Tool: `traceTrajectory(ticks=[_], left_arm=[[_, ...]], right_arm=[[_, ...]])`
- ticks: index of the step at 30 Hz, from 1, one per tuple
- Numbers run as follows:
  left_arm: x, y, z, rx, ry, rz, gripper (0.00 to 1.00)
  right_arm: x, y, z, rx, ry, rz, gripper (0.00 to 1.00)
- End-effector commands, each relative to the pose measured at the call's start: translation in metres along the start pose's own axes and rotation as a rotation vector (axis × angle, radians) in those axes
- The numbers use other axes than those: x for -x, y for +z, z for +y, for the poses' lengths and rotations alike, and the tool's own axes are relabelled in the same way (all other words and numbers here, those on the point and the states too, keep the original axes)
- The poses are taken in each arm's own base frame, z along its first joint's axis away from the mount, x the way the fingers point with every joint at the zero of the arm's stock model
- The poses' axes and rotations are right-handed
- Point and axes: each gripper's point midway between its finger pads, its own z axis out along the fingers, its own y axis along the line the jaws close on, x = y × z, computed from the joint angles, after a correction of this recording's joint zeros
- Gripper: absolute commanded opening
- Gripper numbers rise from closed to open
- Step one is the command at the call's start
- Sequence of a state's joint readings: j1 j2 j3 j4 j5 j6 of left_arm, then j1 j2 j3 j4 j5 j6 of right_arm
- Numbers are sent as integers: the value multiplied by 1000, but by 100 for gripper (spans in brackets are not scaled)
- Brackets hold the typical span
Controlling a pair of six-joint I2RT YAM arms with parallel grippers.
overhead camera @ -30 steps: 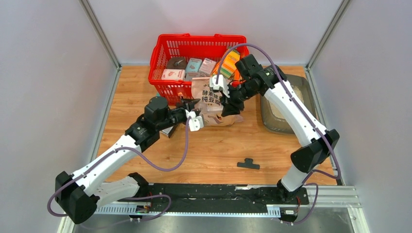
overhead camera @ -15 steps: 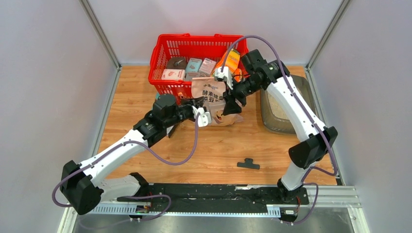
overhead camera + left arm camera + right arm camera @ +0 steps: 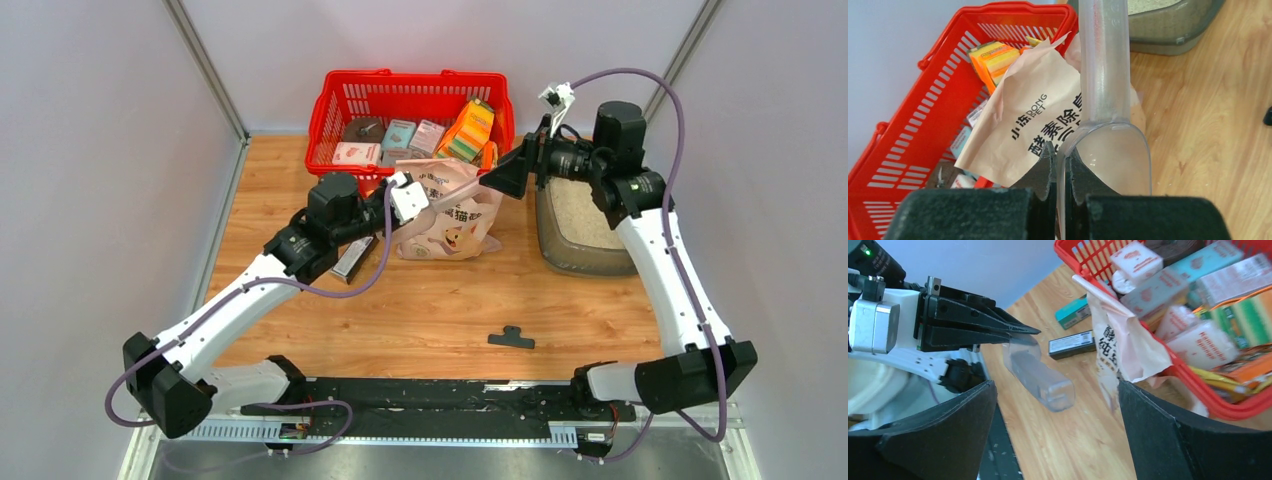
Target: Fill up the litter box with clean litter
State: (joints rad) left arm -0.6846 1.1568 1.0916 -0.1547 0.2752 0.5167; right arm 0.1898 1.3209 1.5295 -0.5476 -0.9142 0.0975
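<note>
The litter box (image 3: 583, 262) sits at the right of the table, with pale clean litter (image 3: 578, 212) spread inside; its rim (image 3: 1173, 27) also shows in the left wrist view. My left gripper (image 3: 1062, 156) is shut on the rim of a clear plastic scoop (image 3: 1113, 150), whose bowl looks empty. That gripper (image 3: 415, 200) hovers at the upper left of the cat-printed bag (image 3: 450, 228). Between the bag and the litter box my right gripper (image 3: 510, 165) stands open, pointing left. Nothing lies between its jaws (image 3: 1055, 435); the scoop's handle (image 3: 1040, 377) floats just ahead of them.
A red mesh basket (image 3: 330, 110) full of packets stands at the back, behind the bag. A dark flat box (image 3: 352, 258) lies under my left arm, with a teal box (image 3: 1073, 312) nearby. A small black part (image 3: 511, 338) lies on the table near the front.
My right gripper has opened wide and swung back right and up, away from the bag. My left gripper has shut on the scoop and lifted beside the bag.
</note>
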Motion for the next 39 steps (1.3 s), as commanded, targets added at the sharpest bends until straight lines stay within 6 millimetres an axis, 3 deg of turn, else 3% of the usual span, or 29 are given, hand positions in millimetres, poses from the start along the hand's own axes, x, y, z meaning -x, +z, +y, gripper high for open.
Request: traceTrajectory(ticks=[1,11,22,37,39], left_arm=[[21,5,-1,-35,-94,-60,0],[30,20,2,-30,-170,-109,0],[48,31,4,-43,-236,-197,0],[47,44,1,-75,-244,-199,0],[46,44,1,-73,-244,-196,0]], right_arm=[[5,16,6,90,192,-46,94],[-10,30,18,181,235,21,84],[-24,25,27,198,229,60,78],[-26,24,31,223,220,56,42],[-25,24,32,233,214,56,27]])
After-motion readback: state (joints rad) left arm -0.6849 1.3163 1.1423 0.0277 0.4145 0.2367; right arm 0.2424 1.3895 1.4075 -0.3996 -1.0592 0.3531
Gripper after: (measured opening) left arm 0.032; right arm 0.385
